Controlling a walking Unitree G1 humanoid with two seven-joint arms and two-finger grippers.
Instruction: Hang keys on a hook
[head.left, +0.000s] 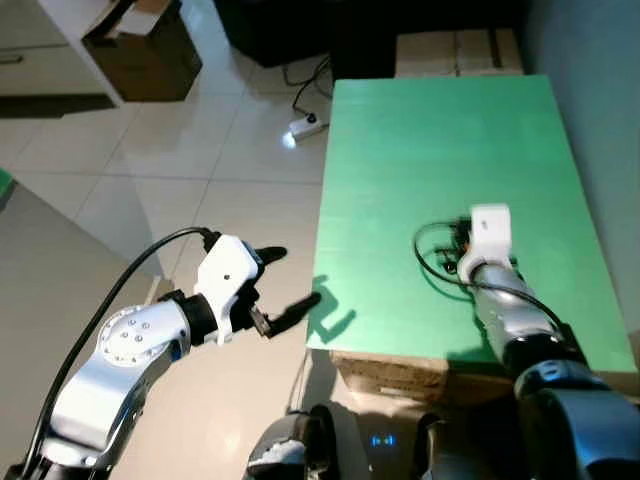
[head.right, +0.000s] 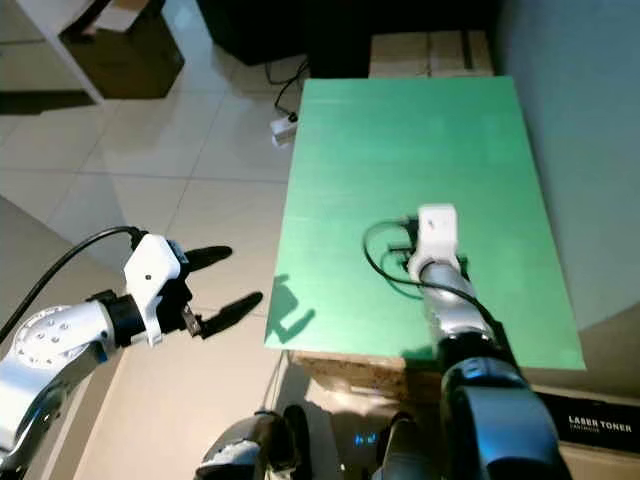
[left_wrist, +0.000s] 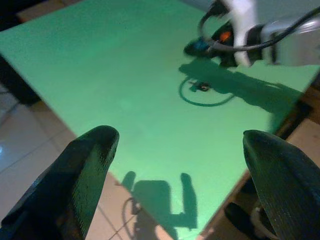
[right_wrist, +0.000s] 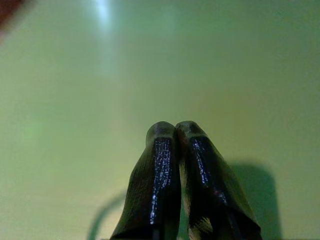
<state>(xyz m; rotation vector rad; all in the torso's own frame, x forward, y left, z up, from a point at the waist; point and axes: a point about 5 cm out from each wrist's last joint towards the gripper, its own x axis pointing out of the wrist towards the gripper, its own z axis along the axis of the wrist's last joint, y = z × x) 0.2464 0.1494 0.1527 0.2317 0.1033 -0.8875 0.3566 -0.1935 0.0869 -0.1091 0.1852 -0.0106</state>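
White capital letters reading "LASER TONER" stand on the dark box (head.right: 598, 428) at the bottom right of the right eye view, just below the green tabletop (head.right: 420, 130).

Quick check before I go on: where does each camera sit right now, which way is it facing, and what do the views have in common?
Head stereo pair: looks forward and down at the green table; left gripper over the floor, right gripper low over the tabletop.
Left wrist: looks along its spread fingers across the table toward the right arm.
Right wrist: looks down its closed fingers at green surface.
Shared: the green table.
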